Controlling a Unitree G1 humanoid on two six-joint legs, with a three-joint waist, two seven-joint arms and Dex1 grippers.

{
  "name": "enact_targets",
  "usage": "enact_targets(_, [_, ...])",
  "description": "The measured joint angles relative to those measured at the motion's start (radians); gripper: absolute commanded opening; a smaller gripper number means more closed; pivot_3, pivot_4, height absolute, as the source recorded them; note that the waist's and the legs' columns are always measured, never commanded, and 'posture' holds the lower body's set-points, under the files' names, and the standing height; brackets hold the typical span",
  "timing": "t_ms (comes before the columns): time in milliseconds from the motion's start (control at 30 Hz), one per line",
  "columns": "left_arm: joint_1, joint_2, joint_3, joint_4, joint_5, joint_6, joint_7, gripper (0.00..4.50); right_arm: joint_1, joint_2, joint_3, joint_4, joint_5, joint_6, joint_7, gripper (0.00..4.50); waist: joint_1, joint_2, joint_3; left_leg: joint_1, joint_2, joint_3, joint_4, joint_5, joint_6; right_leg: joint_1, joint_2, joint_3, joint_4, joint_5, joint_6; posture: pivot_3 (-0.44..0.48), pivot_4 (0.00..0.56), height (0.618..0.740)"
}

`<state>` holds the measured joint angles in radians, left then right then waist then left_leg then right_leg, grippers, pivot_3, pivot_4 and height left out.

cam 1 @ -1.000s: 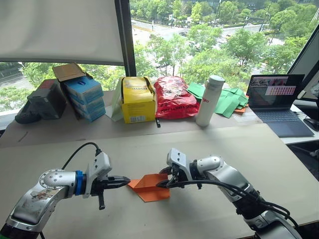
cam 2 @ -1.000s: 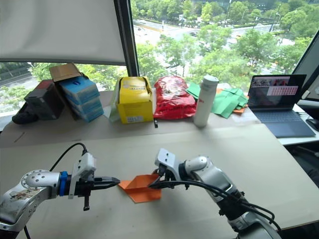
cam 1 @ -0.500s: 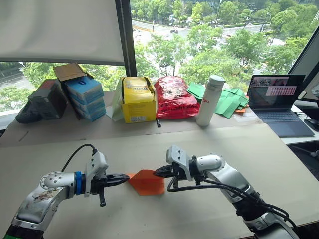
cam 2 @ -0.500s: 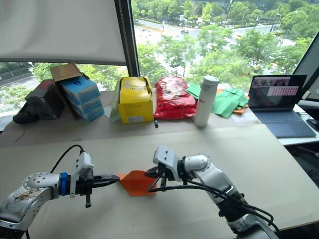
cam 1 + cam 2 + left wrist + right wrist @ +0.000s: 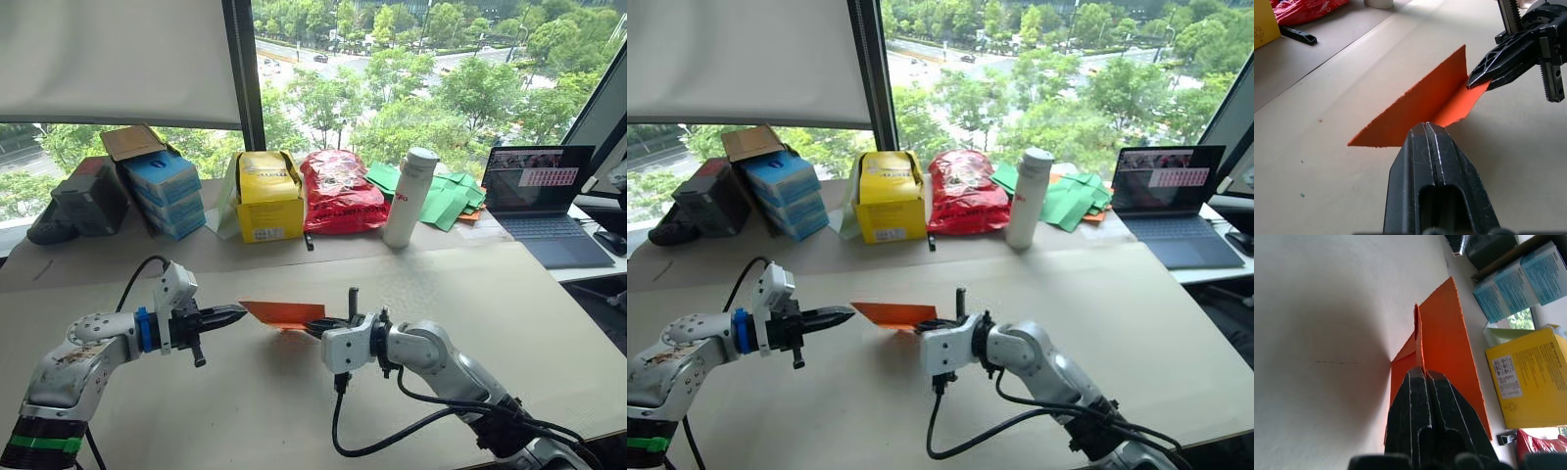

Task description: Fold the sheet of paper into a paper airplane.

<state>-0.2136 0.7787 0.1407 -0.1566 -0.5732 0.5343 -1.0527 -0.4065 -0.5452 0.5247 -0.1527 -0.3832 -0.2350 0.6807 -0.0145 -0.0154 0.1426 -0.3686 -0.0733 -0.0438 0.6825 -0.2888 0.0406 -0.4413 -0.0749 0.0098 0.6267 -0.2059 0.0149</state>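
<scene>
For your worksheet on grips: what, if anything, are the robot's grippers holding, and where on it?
Only the right gripper holds the orange paper above the table. The left gripper is shut on nothing; the right gripper is shut on the paper's right end.

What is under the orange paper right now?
Bare table and the paper's shadow lie under the orange paper, which is lifted by the right tool alone, shut on it. The patch directly beneath stays hidden by the paper.

sheet of paper (image 5: 283, 312): showing plain bright orange
desk (image 5: 549, 323): showing pale beige
box (image 5: 271, 195): showing yellow
bag (image 5: 339, 190): showing red
</scene>
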Motion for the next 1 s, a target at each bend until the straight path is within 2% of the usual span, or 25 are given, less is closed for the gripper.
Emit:
enact_targets(267, [-0.015, 0.000, -0.007, -0.012, -0.005, 0.038, 0.005, 0.00, 0.013, -0.034, 0.041, -0.012, 0.014, -0.091, 0.118, 0.04, 0.000, 0.000, 0.000, 0.000, 0.000, 0.000, 0.001, 0.000, 0.000, 0.000, 0.000, 0.000, 0.000, 0.000, 0.000, 0.000, 0.150, 0.740])
enact_targets(400, [-0.021, 0.000, -0.019, -0.018, -0.005, 0.043, 0.008, 0.00, 0.000, -0.022, 0.042, -0.004, 0.023, -0.079, 0.172, 1.19, 0.000, 0.000, 0.000, 0.000, 0.000, 0.000, 0.001, 0.000, 0.000, 0.000, 0.000, 0.001, 0.000, 0.000, 0.000, 0.000, 0.150, 0.740])
enact_targets(533, [-0.023, 0.000, -0.031, -0.032, -0.005, 0.056, 0.015, 0.00, -0.002, -0.002, 0.041, -0.004, 0.038, -0.026, 0.202, 2.58, 0.001, 0.000, 0.000, 0.000, 0.000, 0.000, 0.001, 0.000, 0.000, 0.000, 0.000, 0.001, 0.000, 0.000, 0.000, 0.000, 0.150, 0.740])
enact_targets(767, [-0.023, -0.004, -0.059, -0.053, -0.003, 0.061, 0.019, 0.00, 0.005, 0.003, -0.047, -0.121, 0.237, 0.174, 0.299, 2.58, 0.002, 0.000, 0.000, 0.000, 0.000, -0.001, 0.001, 0.000, 0.001, 0.001, 0.000, 0.001, 0.000, 0.000, 0.000, 0.000, 0.150, 0.740])
enact_targets(900, [-0.023, -0.004, -0.078, -0.053, 0.000, 0.060, 0.019, 0.00, -0.008, 0.036, -0.120, -0.221, 0.429, 0.408, 0.339, 2.58, 0.001, 0.000, 0.000, 0.000, 0.000, -0.001, 0.001, -0.001, 0.002, 0.001, 0.000, 0.001, 0.000, 0.000, 0.000, 0.000, 0.150, 0.740])
enact_targets(933, [-0.023, -0.006, -0.081, -0.053, 0.000, 0.060, 0.020, 0.00, -0.013, 0.050, -0.130, -0.235, 0.458, 0.458, 0.338, 2.08, 0.001, 0.000, 0.000, 0.000, 0.000, -0.001, 0.001, -0.001, 0.002, 0.001, 0.000, 0.001, 0.000, 0.000, 0.000, 0.000, 0.150, 0.740])
enact_targets(1000, [-0.024, -0.008, -0.083, -0.055, 0.000, 0.060, 0.020, 0.00, -0.014, 0.053, -0.131, -0.243, 0.476, 0.509, 0.337, 1.47, 0.002, 0.000, 0.000, 0.000, 0.000, -0.002, 0.001, -0.001, 0.002, 0.001, -0.001, 0.001, 0.000, 0.000, 0.000, 0.000, 0.150, 0.740])
